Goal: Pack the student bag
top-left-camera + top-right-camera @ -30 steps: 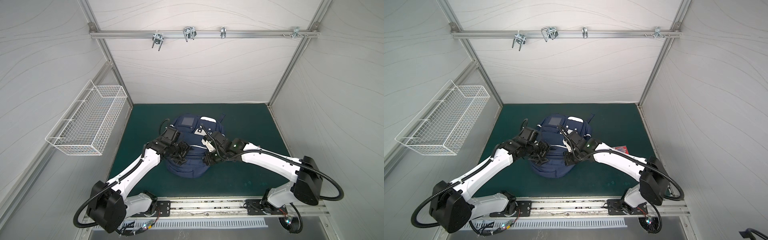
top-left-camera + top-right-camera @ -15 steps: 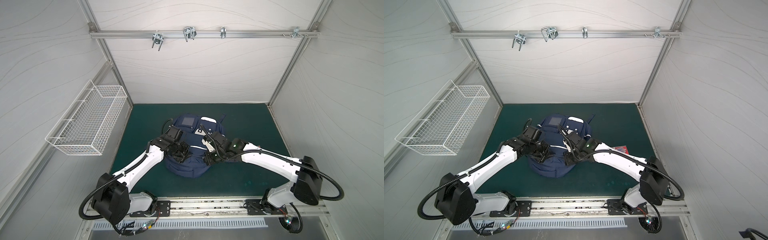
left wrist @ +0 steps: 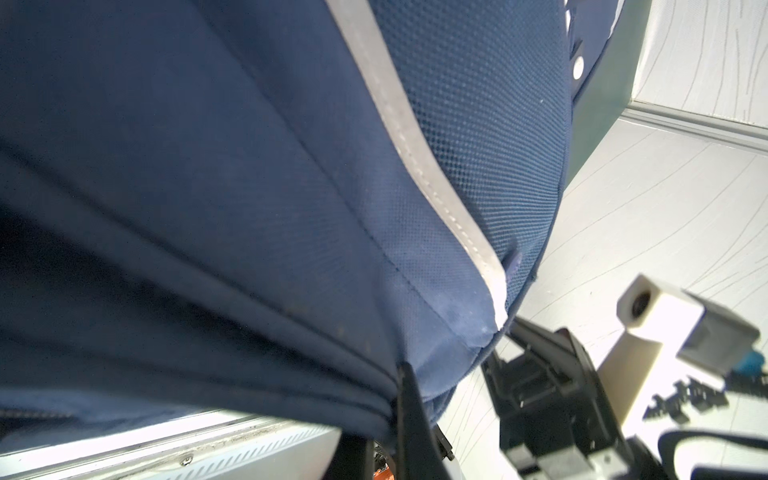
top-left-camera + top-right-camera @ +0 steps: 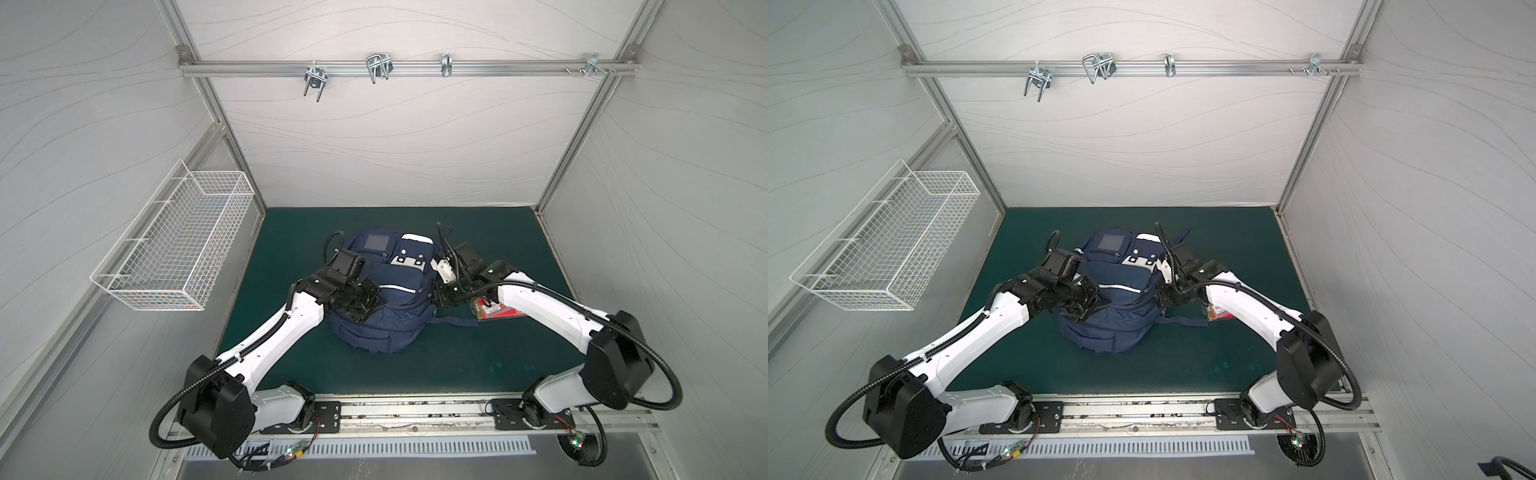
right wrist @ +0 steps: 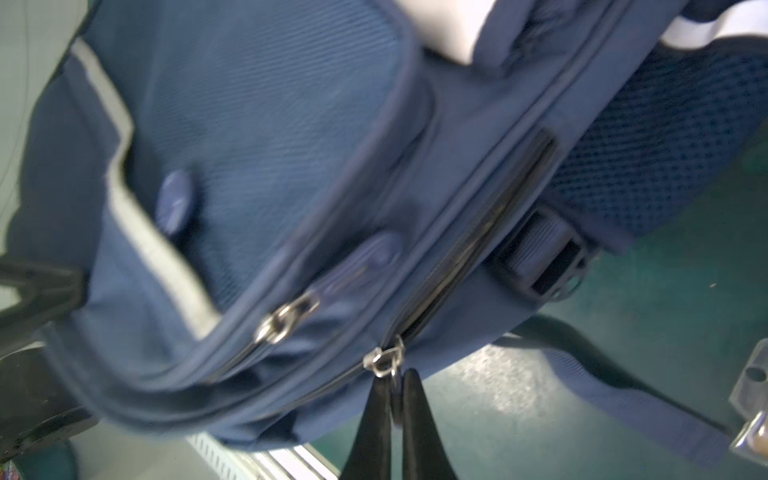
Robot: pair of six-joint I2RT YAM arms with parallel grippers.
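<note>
Right fingers (image 5: 370,428) are closed on a zipper pull (image 5: 384,360) at the student bag's (image 4: 386,328) side. The left fingers (image 3: 409,415) pinch fabric on its opposite side, likely to brace it. It lies mid-surface (image 4: 457,365).

Left arm (image 4: 274,336) and right arm (image 4: 540,309) had white links with black joint housings. Black ribbed cables (image 4: 153,428) looped alongside. Black base plates (image 4: 326,409) carried silver screws. The right gripper (image 5: 395,376) had slim, tapered black fingers (image 5: 415,415).
</note>
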